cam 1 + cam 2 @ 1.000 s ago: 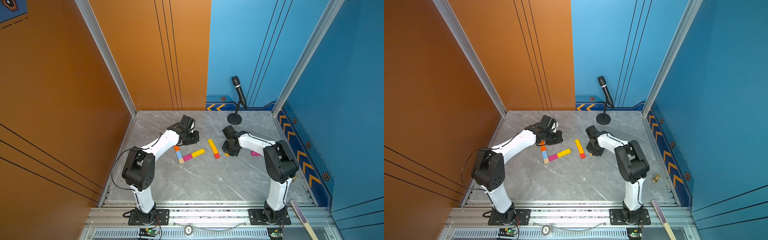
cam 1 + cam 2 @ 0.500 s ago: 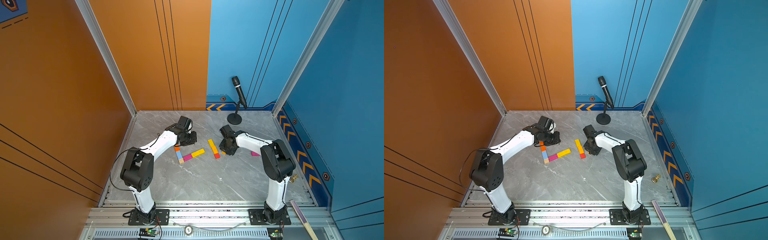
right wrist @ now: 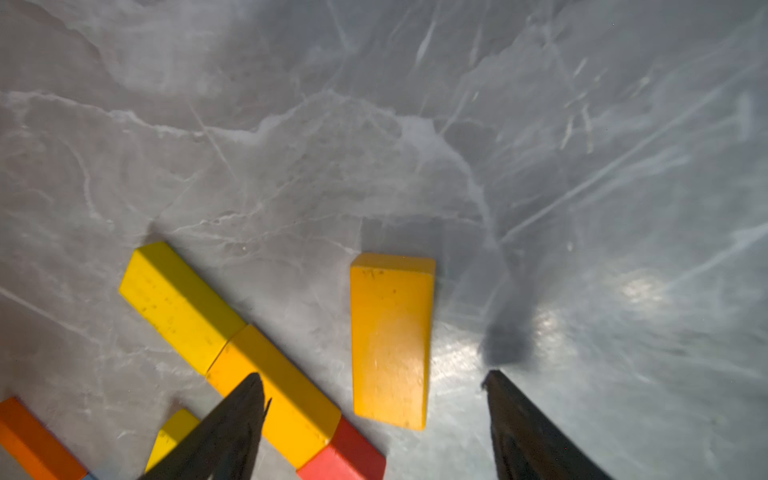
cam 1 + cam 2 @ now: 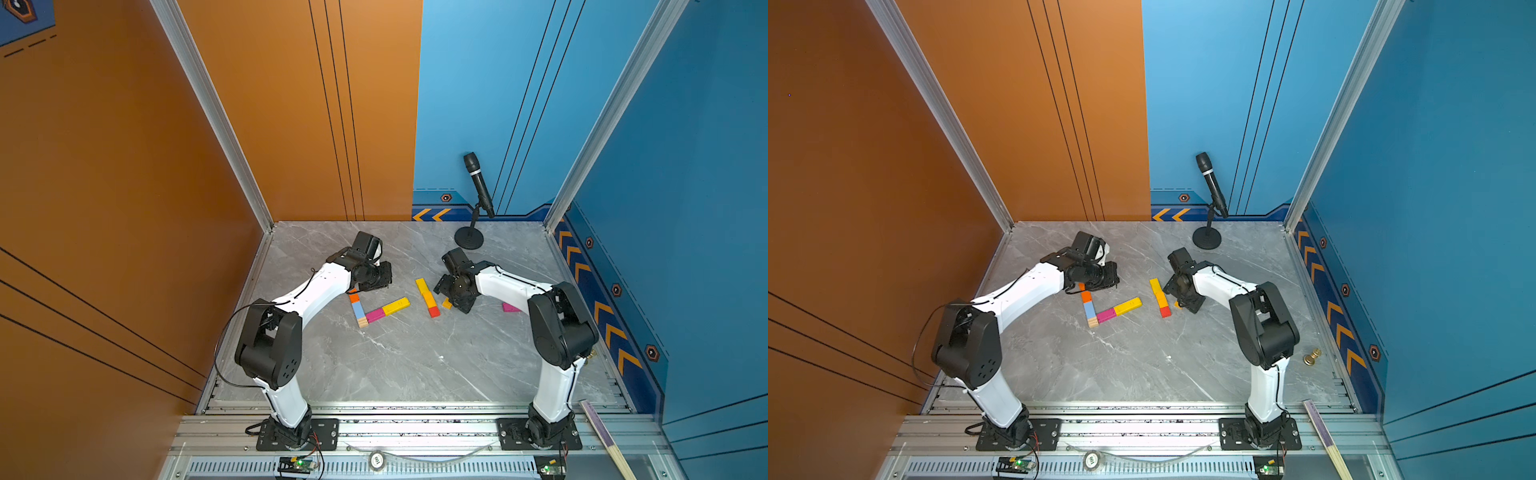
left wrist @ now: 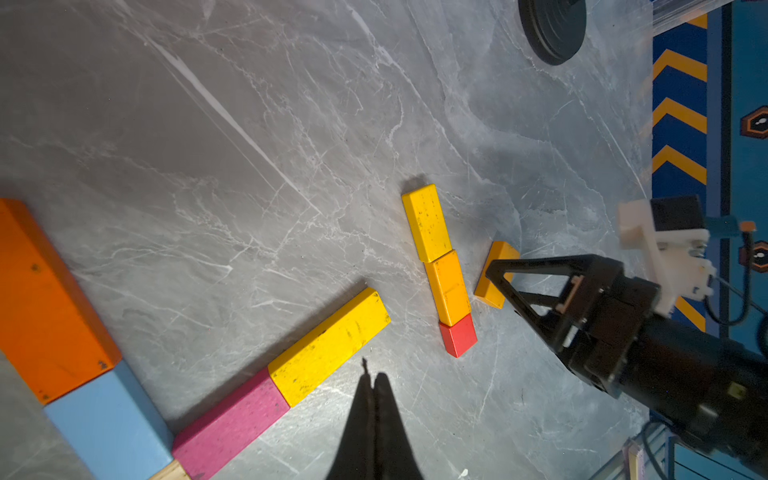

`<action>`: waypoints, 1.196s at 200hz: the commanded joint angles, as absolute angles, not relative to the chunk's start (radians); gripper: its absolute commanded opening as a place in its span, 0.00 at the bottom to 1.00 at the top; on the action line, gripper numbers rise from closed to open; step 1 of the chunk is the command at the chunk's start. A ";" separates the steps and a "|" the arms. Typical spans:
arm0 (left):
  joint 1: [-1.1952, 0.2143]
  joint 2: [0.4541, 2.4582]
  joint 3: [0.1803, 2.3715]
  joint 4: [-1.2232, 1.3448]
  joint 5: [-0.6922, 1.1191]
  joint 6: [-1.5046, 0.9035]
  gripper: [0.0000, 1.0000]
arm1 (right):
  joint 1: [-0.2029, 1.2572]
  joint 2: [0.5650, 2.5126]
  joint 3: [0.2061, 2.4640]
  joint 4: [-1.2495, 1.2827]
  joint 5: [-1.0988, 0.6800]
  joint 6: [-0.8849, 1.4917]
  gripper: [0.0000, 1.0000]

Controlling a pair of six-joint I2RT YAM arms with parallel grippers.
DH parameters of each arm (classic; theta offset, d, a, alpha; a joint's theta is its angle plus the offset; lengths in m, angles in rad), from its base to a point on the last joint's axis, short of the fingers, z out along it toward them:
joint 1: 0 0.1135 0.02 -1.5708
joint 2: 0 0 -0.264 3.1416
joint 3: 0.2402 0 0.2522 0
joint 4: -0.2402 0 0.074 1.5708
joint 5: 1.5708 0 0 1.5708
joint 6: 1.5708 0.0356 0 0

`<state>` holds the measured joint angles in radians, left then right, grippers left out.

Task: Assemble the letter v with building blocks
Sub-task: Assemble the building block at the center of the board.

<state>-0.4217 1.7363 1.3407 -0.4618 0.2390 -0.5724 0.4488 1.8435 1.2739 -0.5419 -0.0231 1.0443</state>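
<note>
Right gripper (image 3: 374,376) agape, marble tabletop (image 4: 395,365), blue wall (image 4: 478,83)

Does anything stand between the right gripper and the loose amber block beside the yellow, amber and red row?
Nothing visible does. The right gripper is open, and the amber block lies flat between its fingers; the row lies beside it, apart.

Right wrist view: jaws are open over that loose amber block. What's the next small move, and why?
Probably ease the right gripper down and close on the amber block: it lies flat between the open jaws, apart from the yellow-amber-red row.
</note>
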 commanded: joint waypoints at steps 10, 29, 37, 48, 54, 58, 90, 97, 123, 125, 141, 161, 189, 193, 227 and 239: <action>-0.418 1.723 1.324 -0.457 0.248 -0.574 0.02 | 0.389 1.686 1.223 -0.573 -0.009 0.995 0.87; -0.423 1.728 1.330 -0.456 0.246 -0.576 0.01 | 0.344 1.684 1.230 -0.561 -0.033 0.934 0.83; -0.425 1.729 1.332 -0.458 0.244 -0.580 0.02 | 0.326 1.704 1.247 -0.564 -0.049 0.904 0.77; -0.429 1.730 1.335 -0.457 0.242 -0.583 0.02 | 0.308 1.745 1.283 -0.577 -0.070 0.861 0.60; -0.433 1.730 1.337 -0.457 0.240 -0.583 0.02 | 0.298 1.773 1.305 -0.582 -0.086 0.838 0.50; -0.435 1.730 1.339 -0.457 0.239 -0.585 0.02 | 0.293 1.794 1.319 -0.585 -0.100 0.823 0.44; -0.452 1.731 1.341 -0.457 0.236 -0.596 0.02 | 0.282 1.933 1.434 -0.606 -0.174 0.754 0.24; -0.455 1.734 1.343 -0.457 0.236 -0.599 0.02 | 0.280 1.955 1.453 -0.607 -0.180 0.746 0.23; -0.468 1.735 1.344 -0.457 0.229 -0.608 0.02 | 0.278 2.010 1.483 -0.610 -0.194 0.730 0.21; -0.469 1.736 1.345 -0.459 0.230 -0.608 0.02 | 0.278 2.013 1.484 -0.610 -0.196 0.729 0.21; -0.475 1.739 1.349 -0.458 0.231 -0.609 0.02 | 0.279 2.033 1.484 -0.608 -0.206 0.727 0.20; -0.483 1.747 1.359 -0.465 0.230 -0.608 0.02 | 0.281 2.040 1.467 -0.591 -0.209 0.729 0.19; -0.487 1.756 1.371 -0.472 0.230 -0.607 0.02 | 0.282 2.046 1.446 -0.574 -0.215 0.733 0.18; -0.486 1.755 1.371 -0.471 0.230 -0.607 0.02 | 0.282 2.047 1.444 -0.571 -0.216 0.734 0.18; -0.489 1.755 1.375 -0.477 0.228 -0.604 0.02 | 0.289 2.050 1.434 -0.571 -0.219 0.736 0.17; -0.489 1.755 1.375 -0.477 0.226 -0.602 0.02 | 0.291 2.045 1.425 -0.569 -0.215 0.738 0.16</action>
<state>-0.4808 1.7447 1.3495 -0.4603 0.2382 -0.6025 0.2821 2.0380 1.4502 -0.5636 -0.2100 0.7544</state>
